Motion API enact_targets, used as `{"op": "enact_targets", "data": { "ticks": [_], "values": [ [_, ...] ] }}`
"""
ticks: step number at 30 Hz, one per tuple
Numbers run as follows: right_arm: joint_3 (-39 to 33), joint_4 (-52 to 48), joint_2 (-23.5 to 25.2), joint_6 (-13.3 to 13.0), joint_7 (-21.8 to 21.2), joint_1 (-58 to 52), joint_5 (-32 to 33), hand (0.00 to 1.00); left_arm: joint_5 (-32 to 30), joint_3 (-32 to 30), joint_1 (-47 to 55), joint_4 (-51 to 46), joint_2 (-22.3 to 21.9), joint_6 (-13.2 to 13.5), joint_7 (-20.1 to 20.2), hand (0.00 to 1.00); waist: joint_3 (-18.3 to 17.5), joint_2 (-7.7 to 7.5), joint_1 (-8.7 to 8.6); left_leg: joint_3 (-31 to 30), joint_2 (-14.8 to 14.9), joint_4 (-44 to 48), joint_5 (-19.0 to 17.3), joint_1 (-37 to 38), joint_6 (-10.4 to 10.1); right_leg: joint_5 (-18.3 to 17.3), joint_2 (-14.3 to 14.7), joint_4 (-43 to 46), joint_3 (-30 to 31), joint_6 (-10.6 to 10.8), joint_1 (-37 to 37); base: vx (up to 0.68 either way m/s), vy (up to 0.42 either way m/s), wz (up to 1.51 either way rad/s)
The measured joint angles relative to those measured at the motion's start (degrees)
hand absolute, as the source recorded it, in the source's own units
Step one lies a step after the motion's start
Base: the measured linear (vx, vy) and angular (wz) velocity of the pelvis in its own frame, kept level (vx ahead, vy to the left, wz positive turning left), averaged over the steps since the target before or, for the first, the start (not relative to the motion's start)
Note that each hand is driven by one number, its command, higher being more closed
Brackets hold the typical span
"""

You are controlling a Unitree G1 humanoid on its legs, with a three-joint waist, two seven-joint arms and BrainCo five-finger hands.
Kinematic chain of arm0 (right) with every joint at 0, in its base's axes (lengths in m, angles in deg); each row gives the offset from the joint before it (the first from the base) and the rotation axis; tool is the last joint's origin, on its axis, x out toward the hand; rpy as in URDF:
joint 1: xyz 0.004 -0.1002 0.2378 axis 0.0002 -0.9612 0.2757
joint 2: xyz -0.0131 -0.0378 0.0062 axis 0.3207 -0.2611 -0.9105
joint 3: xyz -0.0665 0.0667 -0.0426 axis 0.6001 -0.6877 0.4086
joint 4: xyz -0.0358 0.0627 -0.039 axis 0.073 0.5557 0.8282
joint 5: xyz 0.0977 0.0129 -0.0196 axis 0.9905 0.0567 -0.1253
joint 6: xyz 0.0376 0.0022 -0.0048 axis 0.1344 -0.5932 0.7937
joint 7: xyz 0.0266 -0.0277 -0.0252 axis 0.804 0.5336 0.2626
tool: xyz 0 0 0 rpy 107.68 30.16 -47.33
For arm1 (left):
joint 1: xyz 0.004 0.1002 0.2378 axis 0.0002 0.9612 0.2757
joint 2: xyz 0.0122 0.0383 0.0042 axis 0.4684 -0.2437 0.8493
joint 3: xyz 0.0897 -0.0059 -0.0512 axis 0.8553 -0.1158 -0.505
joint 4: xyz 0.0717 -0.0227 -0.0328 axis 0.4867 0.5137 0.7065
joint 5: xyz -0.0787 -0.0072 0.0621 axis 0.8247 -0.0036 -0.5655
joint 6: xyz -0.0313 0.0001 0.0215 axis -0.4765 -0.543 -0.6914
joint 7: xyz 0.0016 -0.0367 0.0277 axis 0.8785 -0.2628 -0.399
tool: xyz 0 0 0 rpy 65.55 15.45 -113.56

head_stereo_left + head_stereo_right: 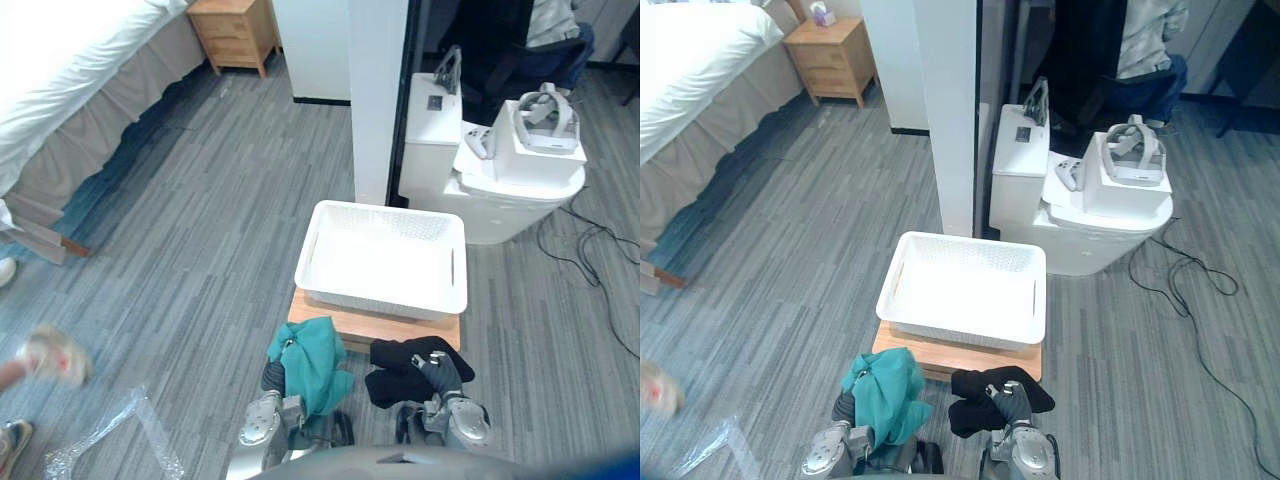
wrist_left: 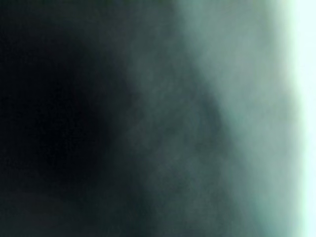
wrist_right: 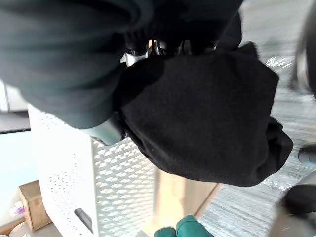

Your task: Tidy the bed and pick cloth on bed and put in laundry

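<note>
A: Landmark first?

B: The laundry basket (image 1: pixel 390 226). White plastic, rectangular with rounded corners, walls punched in a lattice of small holes, and a slot handle in each short side. It sits on a flat wooden board (image 1: pixel 400 328) of pale, smooth timber.

A: Where are the cloths?

B: Both are outside the basket, on its near side. The teal cloth (image 1: pixel 310 365) is soft and crumpled into a loose bunch, just off the basket's near left corner and overlapping the board's edge. The black cloth (image 1: pixel 393 372) is matte and thick, folded in lumps, off the near right corner.

A: And the hands?

B: The right hand (image 1: pixel 441 374) has silver fingers curled into the black cloth, gripping it. The right wrist view shows the same dark wad (image 3: pixel 207 113) bunched against the hand, with the basket's lattice wall beside it. The left hand (image 1: pixel 272 376) is under the teal cloth. Its dark ribbed cover and silver body show, and the fingers are nearly closed. The left wrist view is a teal-dark blur.

A: What else is around the basket?

B:
- The floor (image 1: pixel 220 220) is grey with a streaky plank pattern.
- Far left of the basket is the bed (image 1: pixel 60 70), with smooth white bedding and a grey pleated skirt.
- A boxy wooden nightstand (image 1: pixel 235 30) stands beyond the bed.
- A glossy white toilet (image 1: pixel 510 205) behind the basket carries a headset (image 1: pixel 545 115).
- To the near left are crinkled clear plastic film (image 1: pixel 110 430) and a blurred person's hand (image 1: pixel 50 355).
</note>
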Motion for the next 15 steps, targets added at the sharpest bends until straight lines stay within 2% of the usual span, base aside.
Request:
{"op": "enact_targets", "data": {
  "ticks": [1,2,3,4,5,6,8,10,11,12,13,14,15],
  "values": [
    [-0.6,0.0,0.0,0.0,0.0,-0.5,0.0,1.0,0.0,0.4,-0.1,0.0,0.5,0.0,0.1,1.0,0.0,-0.37,-0.08,2.0,3.0,-3.1,-0.1,0.4,0.2,-0.1,-0.6,-0.6,-0.1,0.2,1.0,0.21,0.078,-0.11],
    [-1.0,0.0,0.0,0.1,0.0,-0.7,0.0,1.0,0.0,0.7,-0.1,0.0,0.5,0.0,0.2,1.0,0.1,-0.64,-0.12,3.2,4.0,-7.4,0.4,1.3,0.7,-0.3,-1.3,-0.8,0.0,0.8,1.2,0.25,0.138,-0.01],
    [-2.2,0.8,0.0,0.1,0.0,-0.9,0.0,1.0,0.0,1.1,-0.3,0.6,0.5,0.0,0.6,1.0,0.0,-0.67,-0.72,3.1,4.6,-16.3,3.7,2.4,2.1,-0.7,-2.5,-0.7,-0.1,1.7,1.5,0.27,0.266,0.11],
    [-3.8,1.4,0.0,0.1,0.0,-0.9,0.0,1.0,0.0,1.3,-0.2,1.3,0.6,0.0,1.1,1.0,-0.3,-0.27,-1.51,2.8,5.4,-24.9,11.3,3.6,3.4,-1.0,-3.2,-0.6,-0.3,3.1,1.5,0.26,0.317,0.12],
    [-4.4,2.0,0.0,0.2,0.0,-0.6,0.0,1.0,0.0,1.2,-0.3,1.8,0.6,0.0,1.1,1.0,-0.5,-0.32,-1.56,1.3,4.4,-26.5,11.8,4.4,0.7,-1.3,-4.0,-0.4,-0.1,4.0,1.5,0.27,0.335,0.14],
    [-5.2,4.3,0.0,0.2,0.0,0.5,0.0,1.0,0.0,0.8,-0.6,3.1,0.9,-0.1,1.0,1.0,-0.7,-1.88,-2.1,1.3,1.3,-28.0,12.2,5.0,0.9,-0.8,-5.8,-0.3,0.6,5.7,1.2,0.17,0.215,0.11],
    [-6.0,5.6,0.0,0.2,-0.3,0.5,0.0,1.0,-0.1,0.3,-0.6,3.5,1.7,0.0,0.9,1.0,-0.8,-2.15,-1.78,-0.2,0.4,-27.7,12.2,5.1,1.0,-0.4,-7.3,2.1,2.1,7.7,-1.0,0.13,0.195,0.03],
    [-5.9,5.9,0.2,0.2,-0.4,0.6,-0.1,1.0,-0.1,-0.1,-0.6,3.6,3.1,0.2,1.0,1.0,-0.9,-2.28,-1.74,-1.3,0.1,-27.8,12.2,5.9,0.9,1.5,-6.8,-5.0,2.6,8.0,0.5,0.06,0.079,-0.01],
    [-5.8,6.6,0.6,0.2,-0.6,0.5,-0.1,1.0,-0.1,0.1,-0.6,3.8,4.2,0.7,1.0,1.0,-1.6,-3.16,-2.0,-1.5,-0.8,-29.3,12.1,7.1,0.8,4.9,-6.9,-8.2,2.1,7.9,1.0,0.07,0.001,0.09],
    [-5.7,7.3,0.5,0.2,-0.8,0.4,-0.2,1.0,-0.1,0.7,-0.4,4.8,4.4,0.8,1.2,1.0,-2.8,-2.34,-2.59,-1.5,-1.0,-32.6,12.2,8.5,-0.1,5.4,-6.9,-9.9,2.0,8.7,1.8,0.07,0.007,0.07],
    [-5.7,7.2,0.6,0.2,-1.0,0.4,-0.2,1.0,-0.1,0.8,-0.4,5.2,4.3,0.8,1.3,1.0,-3.2,-2.13,-2.85,-1.5,-1.2,-34.1,12.4,9.2,-0.6,5.4,-6.9,-10.3,1.9,8.7,1.8,0.07,0.026,-0.14],
    [-5.4,7.2,-0.2,0.1,-1.4,0.7,-0.3,1.0,-0.2,0.8,-0.2,6.1,4.0,0.8,1.6,1.0,-3.9,-1.42,-3.27,-1.1,-1.8,-38.7,13.4,11.3,-2.2,5.5,-6.8,-10.8,2.3,8.8,1.4,0.06,0.034,-0.37],
    [-5.2,7.5,-1.0,0.1,-1.5,1.4,-0.7,1.0,-0.4,0.8,-0.6,7.7,3.5,0.8,1.7,1.0,-4.5,-0.5,-3.28,0.0,-1.8,-42.3,14.1,12.8,-2.8,5.8,-6.2,-10.5,3.0,9.2,0.6,0.03,0.032,-0.44]
  ]
}}
